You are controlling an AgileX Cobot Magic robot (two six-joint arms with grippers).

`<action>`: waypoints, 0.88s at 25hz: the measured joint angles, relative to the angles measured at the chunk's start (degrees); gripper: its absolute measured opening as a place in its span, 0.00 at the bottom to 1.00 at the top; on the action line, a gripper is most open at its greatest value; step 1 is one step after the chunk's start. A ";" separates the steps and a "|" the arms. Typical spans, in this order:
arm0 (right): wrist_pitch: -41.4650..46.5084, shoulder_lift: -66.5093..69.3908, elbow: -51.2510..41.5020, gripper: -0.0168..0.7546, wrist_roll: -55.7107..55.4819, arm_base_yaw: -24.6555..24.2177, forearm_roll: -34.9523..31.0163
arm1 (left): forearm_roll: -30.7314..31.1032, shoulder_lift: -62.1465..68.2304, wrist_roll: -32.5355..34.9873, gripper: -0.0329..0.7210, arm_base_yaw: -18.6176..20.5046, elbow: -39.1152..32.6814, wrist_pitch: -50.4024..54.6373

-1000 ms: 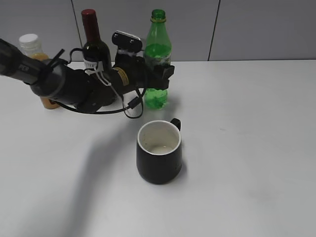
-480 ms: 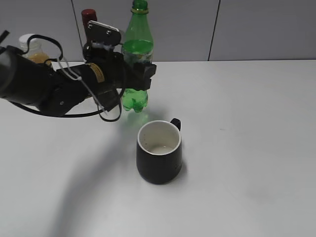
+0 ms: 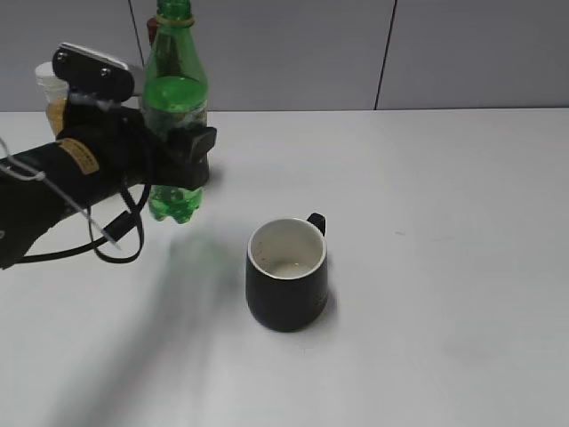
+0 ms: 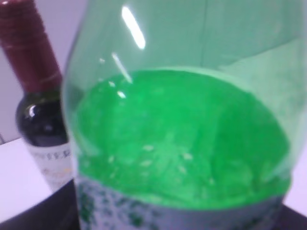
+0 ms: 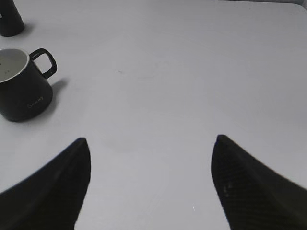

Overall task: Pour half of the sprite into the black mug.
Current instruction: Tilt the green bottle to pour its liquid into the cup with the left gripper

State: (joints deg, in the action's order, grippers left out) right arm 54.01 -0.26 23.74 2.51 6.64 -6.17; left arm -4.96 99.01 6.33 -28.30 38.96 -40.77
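Note:
The sprite [image 3: 176, 107] is a tall green bottle, upright and lifted clear of the table, left of the black mug [image 3: 286, 274]. My left gripper [image 3: 188, 153] is shut on its labelled middle. In the left wrist view the sprite [image 4: 182, 139] fills the frame, with fizzy liquid above the pale label. The black mug stands upright with its white inside showing and its handle to the back right. It also shows at the left edge of the right wrist view [image 5: 21, 91]. My right gripper [image 5: 151, 143] hangs open over bare table, well to the right of the mug.
A dark wine bottle [image 4: 38, 100] with a red cap stands behind the sprite. An orange juice bottle [image 3: 53, 84] with a white cap stands at the back left, partly hidden by my left arm. The white table [image 3: 444, 222] ends at a grey wall behind.
My left arm has carried the sprite up and to the left, away from the back row and off the table. The mug has not moved.

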 joint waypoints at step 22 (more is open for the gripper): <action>0.00 0.00 0.00 0.79 0.00 0.00 0.00 | -44.81 -10.92 48.90 0.65 -15.58 -14.58 -6.92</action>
State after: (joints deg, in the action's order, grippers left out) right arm 54.01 -0.26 23.74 2.51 6.64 -6.17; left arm -49.77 88.08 55.23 -43.89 24.38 -47.69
